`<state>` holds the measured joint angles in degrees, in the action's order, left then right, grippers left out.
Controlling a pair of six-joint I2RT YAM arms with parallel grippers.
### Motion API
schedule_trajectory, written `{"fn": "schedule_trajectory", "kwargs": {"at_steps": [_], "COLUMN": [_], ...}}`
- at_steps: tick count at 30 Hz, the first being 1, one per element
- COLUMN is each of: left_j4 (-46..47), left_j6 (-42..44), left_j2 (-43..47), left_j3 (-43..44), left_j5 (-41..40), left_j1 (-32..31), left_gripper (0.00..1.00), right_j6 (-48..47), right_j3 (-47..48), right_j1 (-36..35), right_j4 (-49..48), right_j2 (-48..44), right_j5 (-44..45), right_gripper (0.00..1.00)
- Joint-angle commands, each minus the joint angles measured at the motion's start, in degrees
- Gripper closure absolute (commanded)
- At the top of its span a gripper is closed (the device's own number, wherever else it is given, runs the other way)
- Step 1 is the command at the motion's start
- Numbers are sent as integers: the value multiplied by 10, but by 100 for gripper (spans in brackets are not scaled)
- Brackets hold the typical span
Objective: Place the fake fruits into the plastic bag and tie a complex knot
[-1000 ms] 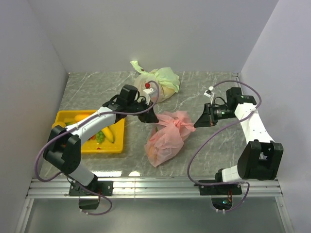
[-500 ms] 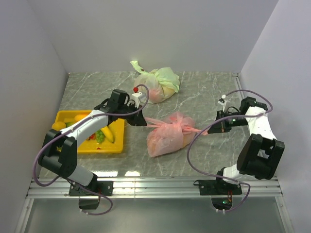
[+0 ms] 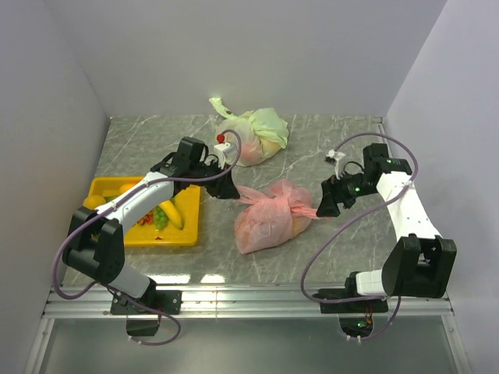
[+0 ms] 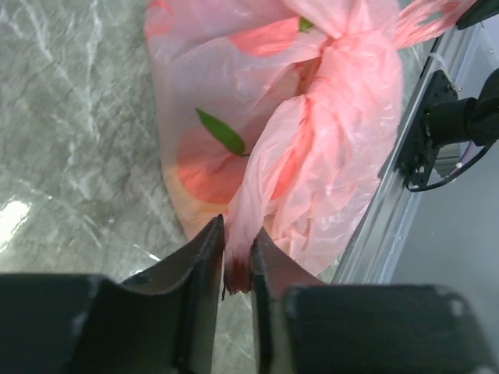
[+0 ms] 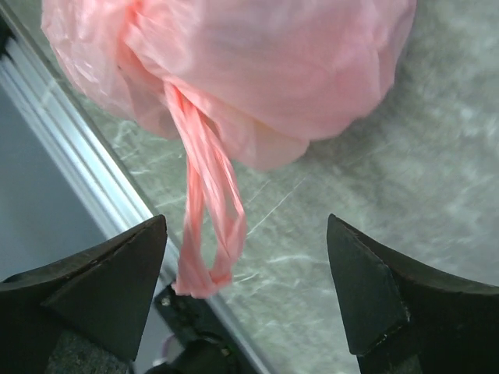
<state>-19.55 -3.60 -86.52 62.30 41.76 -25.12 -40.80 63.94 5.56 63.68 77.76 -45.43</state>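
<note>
While the pink plastic bag (image 3: 269,222) lies bulging on the grey marbled table (image 3: 140,140), roughly midway between our two arms, our left gripper (image 4: 237,269) is pinched tight on a twisted strip of its plastic; in the left wrist view the two dark fingers (image 4: 201,269) have only that thin fold between them, and the strip runs up to a bunched knot (image 4: 347,70) at the bag's neck. A rounded orange shape (image 4: 207,164) with a green leaf (image 4: 222,132) shows at the bag's wall, though we cannot tell whether it is a fruit inside or a print.

Our right gripper (image 5: 245,292) stands just beside the bag's right side with its jaws wide apart; a thin handle loop (image 5: 207,226) hangs from the bag into the gap between them, touching neither finger so far as we can see.

Left of the bag and well apart from it, a yellow tray (image 3: 175,238) holds fruits that are outside the bag: a banana (image 3: 175,214), green grapes (image 3: 160,218) and an orange round fruit (image 3: 127,187), partly hidden under our left arm; at the back of the table lies a knotted green-and-white bag (image 3: 253,132), apart from the pink one.
</note>
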Motion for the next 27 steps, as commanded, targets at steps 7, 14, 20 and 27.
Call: {"fn": "schedule_trajectory", "kwargs": {"at_steps": [7,14,20,27], "left_j4": [-1,9,-1,-15], "left_j6": [11,8,10,25], "left_j2": [-1,-21,-51,-70], "left_j3": [27,38,65,56], "left_j5": [11,3,-30,-143], "left_j1": [-10,-14,-36,-63], "left_gripper": [67,63,64,99], "right_j6": [-22,-42,-60,-61], "right_j3": [46,38,60,56], "right_j1": [-78,-81,-88,-93], "right_j4": [4,11,36,26], "right_j2": [41,102,119,113], "right_j5": [56,68,52,70], "right_gripper": [16,49,80,100]}}
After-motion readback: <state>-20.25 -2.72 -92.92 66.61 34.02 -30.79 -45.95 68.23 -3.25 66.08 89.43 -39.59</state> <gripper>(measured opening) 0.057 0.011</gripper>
